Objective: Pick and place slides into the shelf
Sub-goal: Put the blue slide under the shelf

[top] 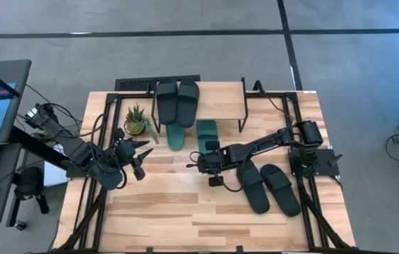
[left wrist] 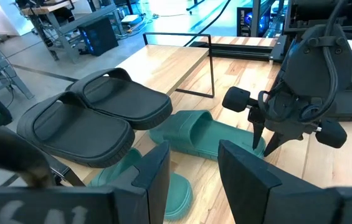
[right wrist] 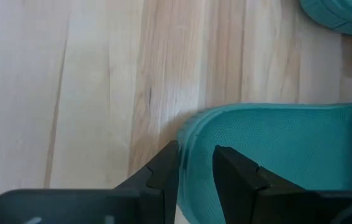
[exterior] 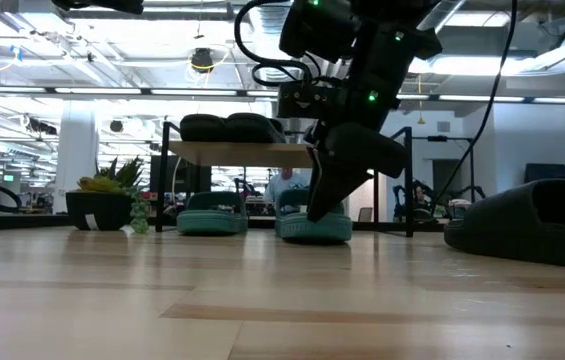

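Note:
The shelf (top: 224, 95) stands at the far middle of the table, and two black slides (top: 176, 99) lie on its top board. Two teal slides lie on the table in front of it: one (top: 176, 136) partly under the board, the other (top: 207, 132) to its right. Another black pair (top: 266, 188) lies on the table at the right. My right gripper (top: 203, 156) is down at the right teal slide's near end and still part open. My left gripper (top: 143, 152) hovers open left of the teal slides, next to a plant. My right gripper (right wrist: 194, 171) has the rounded near end of the right teal slide's sole (right wrist: 191, 134) between its two fingers, which lie across the rim. It comes from above, slanting down (exterior: 320, 205). The slide (exterior: 312, 228) lies flat on the table.
A small potted plant (top: 137, 121) stands left of the shelf, close to my left gripper. The shelf's thin black legs (top: 245, 116) frame the space under the board. Bare wood stretches across the near half of the table (top: 185, 212).

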`<state>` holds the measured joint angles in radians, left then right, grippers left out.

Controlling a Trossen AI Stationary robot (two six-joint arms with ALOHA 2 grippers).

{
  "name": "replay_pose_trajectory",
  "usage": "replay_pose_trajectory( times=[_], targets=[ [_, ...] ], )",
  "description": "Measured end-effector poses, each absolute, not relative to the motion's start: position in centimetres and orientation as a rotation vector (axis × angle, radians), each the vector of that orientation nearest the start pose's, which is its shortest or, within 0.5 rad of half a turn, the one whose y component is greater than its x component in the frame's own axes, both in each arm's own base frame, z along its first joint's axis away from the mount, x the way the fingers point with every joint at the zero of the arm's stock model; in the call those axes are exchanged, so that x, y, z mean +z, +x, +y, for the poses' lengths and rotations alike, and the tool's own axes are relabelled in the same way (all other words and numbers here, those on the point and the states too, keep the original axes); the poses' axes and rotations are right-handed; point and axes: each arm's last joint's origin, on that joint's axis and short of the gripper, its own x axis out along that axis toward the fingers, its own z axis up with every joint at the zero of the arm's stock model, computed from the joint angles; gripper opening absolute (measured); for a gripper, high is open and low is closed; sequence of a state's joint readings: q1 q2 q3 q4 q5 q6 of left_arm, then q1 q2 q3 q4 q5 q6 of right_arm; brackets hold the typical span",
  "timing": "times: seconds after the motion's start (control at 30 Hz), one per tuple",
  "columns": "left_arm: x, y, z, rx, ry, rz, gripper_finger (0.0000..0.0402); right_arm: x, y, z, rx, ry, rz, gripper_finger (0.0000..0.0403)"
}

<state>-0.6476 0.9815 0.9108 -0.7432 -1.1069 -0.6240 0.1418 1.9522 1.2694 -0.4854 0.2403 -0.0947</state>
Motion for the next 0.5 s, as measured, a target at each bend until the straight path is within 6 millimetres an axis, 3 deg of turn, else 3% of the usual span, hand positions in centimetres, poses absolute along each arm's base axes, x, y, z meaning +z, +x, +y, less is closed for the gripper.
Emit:
replay_pose_trajectory(
  times=[0.5],
  targets=[
    [30.68, 15.70, -8.63, 0.564, 0.031, 0.360, 0.0125, 15.19, 38.11, 4.09, -0.003, -0.278, 1.166, 0.0088]
  ],
)
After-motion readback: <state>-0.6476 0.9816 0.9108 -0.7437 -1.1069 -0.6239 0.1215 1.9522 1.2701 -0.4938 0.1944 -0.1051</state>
